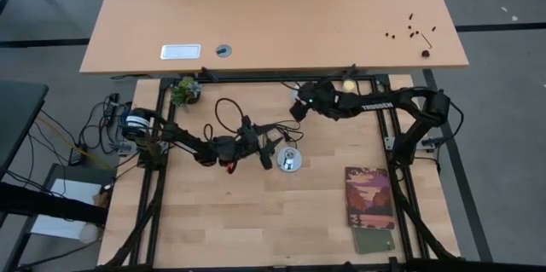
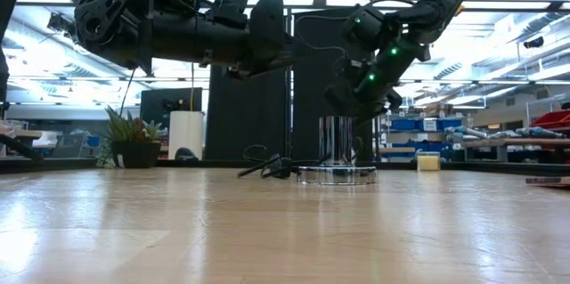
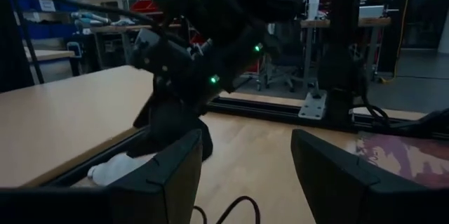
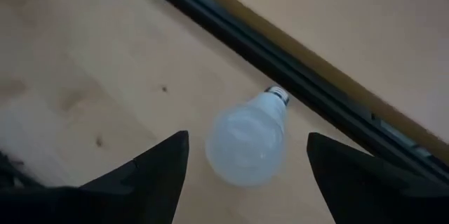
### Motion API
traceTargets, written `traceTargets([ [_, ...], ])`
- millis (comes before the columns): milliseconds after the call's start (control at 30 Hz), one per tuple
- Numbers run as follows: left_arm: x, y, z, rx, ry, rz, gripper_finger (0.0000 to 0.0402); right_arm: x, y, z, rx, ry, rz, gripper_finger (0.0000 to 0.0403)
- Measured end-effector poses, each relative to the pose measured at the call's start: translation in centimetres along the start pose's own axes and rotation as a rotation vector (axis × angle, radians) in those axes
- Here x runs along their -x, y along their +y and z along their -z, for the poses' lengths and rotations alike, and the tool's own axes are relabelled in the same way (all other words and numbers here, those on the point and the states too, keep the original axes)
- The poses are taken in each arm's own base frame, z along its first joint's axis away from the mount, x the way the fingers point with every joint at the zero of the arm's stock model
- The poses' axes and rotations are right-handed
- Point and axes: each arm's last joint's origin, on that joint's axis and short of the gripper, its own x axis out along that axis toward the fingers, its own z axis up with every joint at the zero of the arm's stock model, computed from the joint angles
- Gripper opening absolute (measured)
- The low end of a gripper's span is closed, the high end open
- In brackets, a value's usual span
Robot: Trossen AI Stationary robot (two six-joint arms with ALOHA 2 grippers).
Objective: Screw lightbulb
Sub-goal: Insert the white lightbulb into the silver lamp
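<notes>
The white lightbulb [image 4: 247, 143] lies on its side on the wooden table, close to the black rail [image 4: 330, 97] at the far edge, with its screw base [image 4: 278, 95] toward the rail. My right gripper [image 4: 247, 138] hovers over it, open, one finger on either side and not touching. The left wrist view shows the bulb [image 3: 116, 168] under my right gripper [image 3: 172, 122]. In the high view my right gripper [image 1: 299, 106] is at the far middle. My left gripper [image 1: 271, 151] is open and empty just left of the silver socket disc [image 1: 290, 162].
The socket [image 2: 337, 174] stands on the table with a black cord [image 1: 226, 114] looping behind it. A booklet [image 1: 371, 195] lies at the near right. A small potted plant [image 1: 185, 91] and a yellowish tub [image 1: 348, 84] sit along the far rail.
</notes>
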Motion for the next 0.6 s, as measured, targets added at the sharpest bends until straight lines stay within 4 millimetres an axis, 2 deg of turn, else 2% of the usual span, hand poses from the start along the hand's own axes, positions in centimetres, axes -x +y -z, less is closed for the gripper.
traceTargets([
  [300,0.1,-0.2,0.0,0.01,0.002,0.006,0.0224,-0.9,-1.6,-1.0,-0.097,-0.077,-0.02,0.0339],
  [600,0.1,-0.3,0.0,0.013,0.004,0.024,0.0224,-2.2,-4.4,3.6,-0.201,-0.146,-0.003,0.0383],
])
